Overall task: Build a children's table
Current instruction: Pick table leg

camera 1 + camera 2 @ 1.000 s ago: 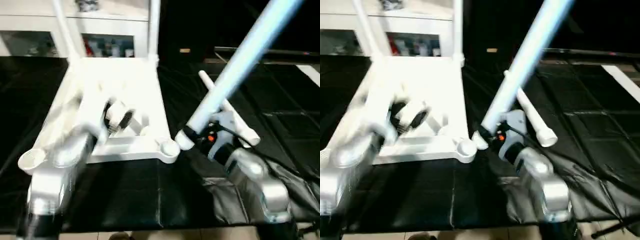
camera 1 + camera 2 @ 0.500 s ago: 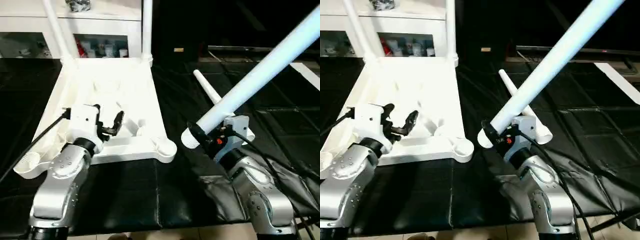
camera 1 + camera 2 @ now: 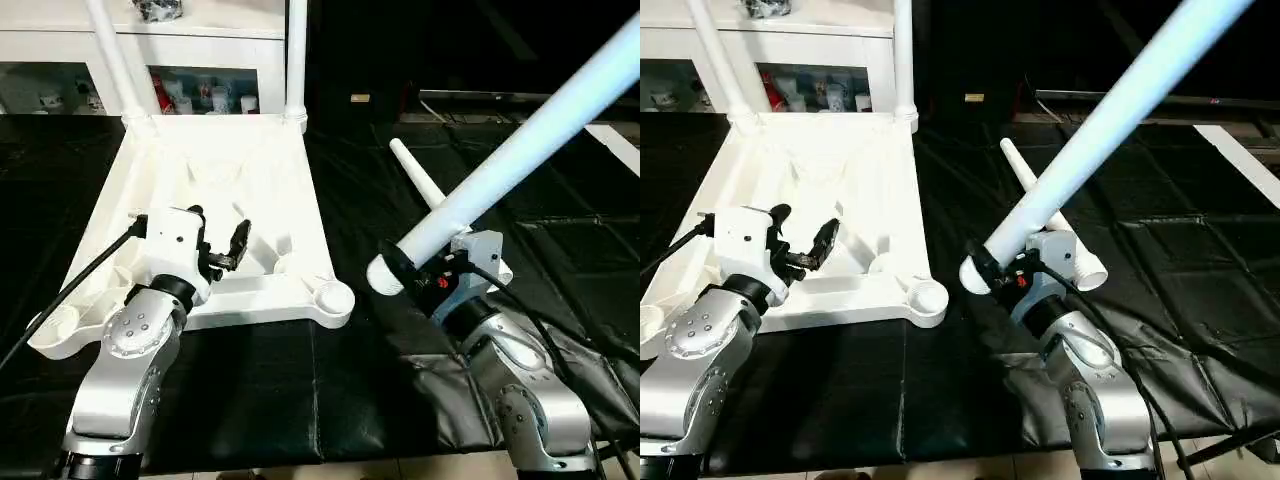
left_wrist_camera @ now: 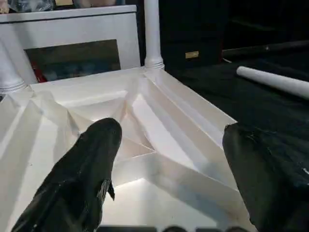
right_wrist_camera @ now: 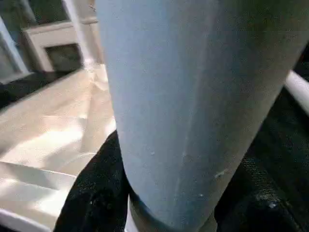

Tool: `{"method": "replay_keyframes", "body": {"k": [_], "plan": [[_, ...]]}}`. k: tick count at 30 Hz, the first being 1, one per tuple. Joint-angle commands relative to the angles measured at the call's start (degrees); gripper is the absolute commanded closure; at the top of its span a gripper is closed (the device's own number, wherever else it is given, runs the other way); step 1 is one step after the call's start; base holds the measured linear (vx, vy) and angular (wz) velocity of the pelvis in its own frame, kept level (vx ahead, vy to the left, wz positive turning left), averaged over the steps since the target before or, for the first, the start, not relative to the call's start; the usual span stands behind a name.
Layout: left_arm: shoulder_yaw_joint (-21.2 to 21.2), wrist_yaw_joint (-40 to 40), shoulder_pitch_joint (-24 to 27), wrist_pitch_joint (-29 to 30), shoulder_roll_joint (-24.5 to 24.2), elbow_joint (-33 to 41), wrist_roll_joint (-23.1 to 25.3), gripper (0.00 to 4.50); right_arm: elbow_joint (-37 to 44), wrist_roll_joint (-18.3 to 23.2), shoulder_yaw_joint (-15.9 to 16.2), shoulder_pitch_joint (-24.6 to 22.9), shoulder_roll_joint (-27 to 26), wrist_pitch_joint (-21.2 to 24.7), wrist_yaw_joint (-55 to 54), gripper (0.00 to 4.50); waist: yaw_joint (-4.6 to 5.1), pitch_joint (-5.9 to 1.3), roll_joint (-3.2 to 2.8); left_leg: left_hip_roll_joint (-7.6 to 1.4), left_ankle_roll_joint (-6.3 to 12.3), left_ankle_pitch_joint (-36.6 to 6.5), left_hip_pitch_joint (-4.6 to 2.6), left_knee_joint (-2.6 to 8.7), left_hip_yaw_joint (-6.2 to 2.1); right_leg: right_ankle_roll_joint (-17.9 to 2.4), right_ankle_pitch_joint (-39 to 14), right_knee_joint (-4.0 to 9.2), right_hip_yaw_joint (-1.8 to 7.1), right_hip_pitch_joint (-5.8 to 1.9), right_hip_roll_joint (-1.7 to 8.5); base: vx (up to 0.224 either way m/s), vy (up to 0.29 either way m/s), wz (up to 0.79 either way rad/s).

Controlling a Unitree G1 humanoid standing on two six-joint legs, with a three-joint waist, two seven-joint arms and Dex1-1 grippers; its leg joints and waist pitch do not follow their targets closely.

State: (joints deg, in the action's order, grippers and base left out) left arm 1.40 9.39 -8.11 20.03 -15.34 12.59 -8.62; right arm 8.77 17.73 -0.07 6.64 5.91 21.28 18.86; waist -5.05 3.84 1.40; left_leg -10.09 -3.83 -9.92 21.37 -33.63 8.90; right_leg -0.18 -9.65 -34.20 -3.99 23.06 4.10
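Observation:
The white tabletop (image 3: 280, 165) lies upside down on the black cloth, ribs up. Two white legs (image 3: 296, 60) stand upright in its far corner sockets. Both near sockets are empty, the right one (image 3: 333, 298) close to my right arm. My left gripper (image 3: 220, 228) hovers open over the near ribs, with nothing between its fingers (image 4: 91, 159). My right gripper (image 3: 392, 268) is shut on the flared end of a third leg (image 3: 520, 140), which slants up to the far right. The black fingers (image 5: 96, 188) clasp that leg (image 5: 183, 96). A fourth leg (image 3: 425, 190) lies on the cloth behind it.
A white cabinet with glass doors (image 3: 60, 70) stands right behind the tabletop. A black cable (image 3: 70, 290) runs from my left wrist across the tabletop's left rim. Wrinkled black cloth (image 3: 560, 260) covers the surface to the right; its front edge (image 3: 300, 465) is near me.
The held leg has tipped from steeper to a lower slant to the right. My left arm has settled over the tabletop's near ribs. The camera has shifted too.

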Motion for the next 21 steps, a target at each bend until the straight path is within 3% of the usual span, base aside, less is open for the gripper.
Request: {"method": "replay_keyframes", "body": {"k": [1, 4, 10, 14, 15, 21], "plan": [[0.4, -0.5, 0.7, 0.3, 0.3, 0.7, 0.3, 0.66, -0.5, 0.1, -0.4, 1.0, -0.1, 3.3, -2.0, 2.59, 0.02, -3.57, -0.15, -2.36, -0.98, -17.7, -0.53, 4.54, -0.65, -4.8, -22.7, 4.72, 2.76, -2.16, 3.62, 0.0, 0.0, 0.0], [1.0, -0.6, 0.9, 0.2, 0.3, 0.9, 0.4, 0.66, -0.6, 1.7, -1.0, 1.3, -0.6, 4.4, -1.8, 2.59, -0.01, -3.66, -0.13, -2.42, -1.0, -18.4, -0.59, 4.51, -0.71, -3.8, -23.6, 4.91, 2.75, -2.02, 3.65, 0.0, 0.0, 0.0], [1.4, -0.7, 1.0, 0.2, 0.2, 1.0, 0.6, 0.66, -0.6, 1.5, -2.0, 2.2, -0.9, 2.2, -2.1, 2.59, -0.13, -3.74, -0.11, -2.44, -0.94, -17.5, -0.49, 4.52, -0.69, -4.1, -21.7, 4.67, 2.78, -2.11, 3.65, 0.0, 0.0, 0.0], [1.0, 0.2, 0.9, 0.4, -0.5, 0.5, 0.8, 0.66, -0.5, 1.7, -2.0, 2.6, -0.5, 3.7, -2.2, 2.59, -0.1, -3.82, -0.03, -2.41, -0.96, -16.7, -0.52, 4.47, -0.62, -4.5, -20.2, 4.45, 2.78, -2.14, 3.56, 0.0, 0.0, 0.0], [-0.2, 3.4, 0.8, 1.2, -2.0, 0.3, 0.0, 0.66, -0.6, 1.8, -1.7, 2.8, -0.2, 4.6, -1.8, 2.59, -0.08, -3.82, 0.2, -2.4, -0.8, -16.4, -0.45, 4.48, -0.58, -4.4, -19.8, 4.45, 2.81, -2.22, 3.54, 0.0, 0.0, 0.0], [-4.2, 15.3, -1.1, 2.2, -7.8, -0.9, -2.1, 0.66, -2.1, 1.7, 0.1, 4.5, 2.1, 6.2, 1.3, 2.59, -0.21, -3.89, 0.0, -2.4, -1.0, -15.6, -0.67, 4.5, -0.54, -5.6, -18.6, 4.0, 2.85, -2.15, 3.64, 0.0, 0.0, 0.0]]}}
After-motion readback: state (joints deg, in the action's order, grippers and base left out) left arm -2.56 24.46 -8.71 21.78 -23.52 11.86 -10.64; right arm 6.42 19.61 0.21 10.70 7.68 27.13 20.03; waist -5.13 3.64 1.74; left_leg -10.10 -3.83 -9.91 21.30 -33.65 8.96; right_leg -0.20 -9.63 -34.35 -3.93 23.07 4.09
